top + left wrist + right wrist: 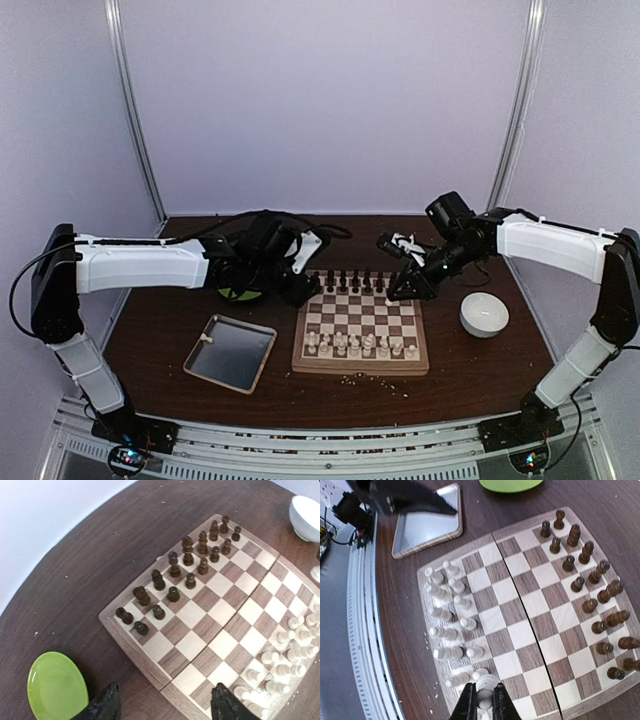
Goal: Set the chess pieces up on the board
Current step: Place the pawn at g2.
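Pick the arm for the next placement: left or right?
Right: the right gripper is shut on a white piece by the board; the left gripper is open and empty.

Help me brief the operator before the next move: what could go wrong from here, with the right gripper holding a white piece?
1. The right gripper pinches the white piece only at its fingertips, so it may slip or land tilted.
2. The other white pieces on the board stand crowded. Lowering among them might topple neighbours.
3. The left gripper hangs open near the dark pieces, and a swing could sweep them.
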Controlling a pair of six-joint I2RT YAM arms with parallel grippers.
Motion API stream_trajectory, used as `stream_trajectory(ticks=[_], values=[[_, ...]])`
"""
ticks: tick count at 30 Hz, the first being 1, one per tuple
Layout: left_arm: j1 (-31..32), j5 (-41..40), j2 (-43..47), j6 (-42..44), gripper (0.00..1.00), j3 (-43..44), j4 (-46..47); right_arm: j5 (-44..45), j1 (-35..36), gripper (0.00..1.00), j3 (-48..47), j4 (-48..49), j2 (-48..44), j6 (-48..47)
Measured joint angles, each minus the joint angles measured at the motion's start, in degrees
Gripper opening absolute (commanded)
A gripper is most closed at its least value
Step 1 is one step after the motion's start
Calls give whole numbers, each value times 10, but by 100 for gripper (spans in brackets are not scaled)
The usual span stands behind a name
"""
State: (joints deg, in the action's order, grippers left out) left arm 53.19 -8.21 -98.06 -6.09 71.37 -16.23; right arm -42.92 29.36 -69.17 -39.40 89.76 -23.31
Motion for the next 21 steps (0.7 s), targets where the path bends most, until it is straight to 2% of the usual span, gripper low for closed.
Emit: stream_trajectory(ticks=[3,11,21], values=[[-7,-24,9,-9,73,-2,5,30,5,6,40,-1,-12,-33],[-12,-49,11,-29,72,1,7,79,15,7,73,-2,-12,-107],[-12,-57,11,-38,71,4,-5,98,27,7,85,-5,2,-154]])
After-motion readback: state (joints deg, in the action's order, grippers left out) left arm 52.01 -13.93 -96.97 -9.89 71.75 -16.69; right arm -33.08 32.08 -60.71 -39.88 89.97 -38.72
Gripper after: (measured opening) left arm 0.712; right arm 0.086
